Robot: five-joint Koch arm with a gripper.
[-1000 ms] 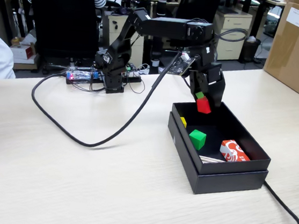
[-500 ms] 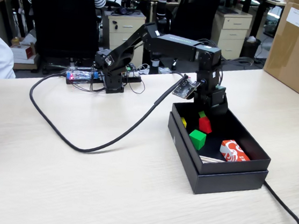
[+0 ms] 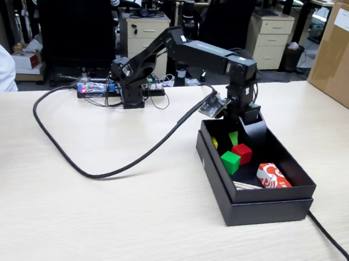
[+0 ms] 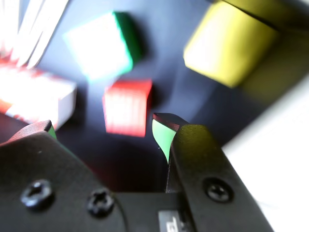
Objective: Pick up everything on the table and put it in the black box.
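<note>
One red cube (image 3: 242, 153) is seen lying free on the floor of the black box (image 3: 261, 203), right of centre in the fixed view, beside the green cube (image 3: 229, 161). The gripper (image 4: 104, 133) is spread apart and empty just above it. If the arm is lifted carelessly, the box wall could be clipped and the box shifted.

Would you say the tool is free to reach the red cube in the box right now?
Probably yes: the tool is open just above the red cube, with nothing between them, though the green cube sits close beside it.
</note>
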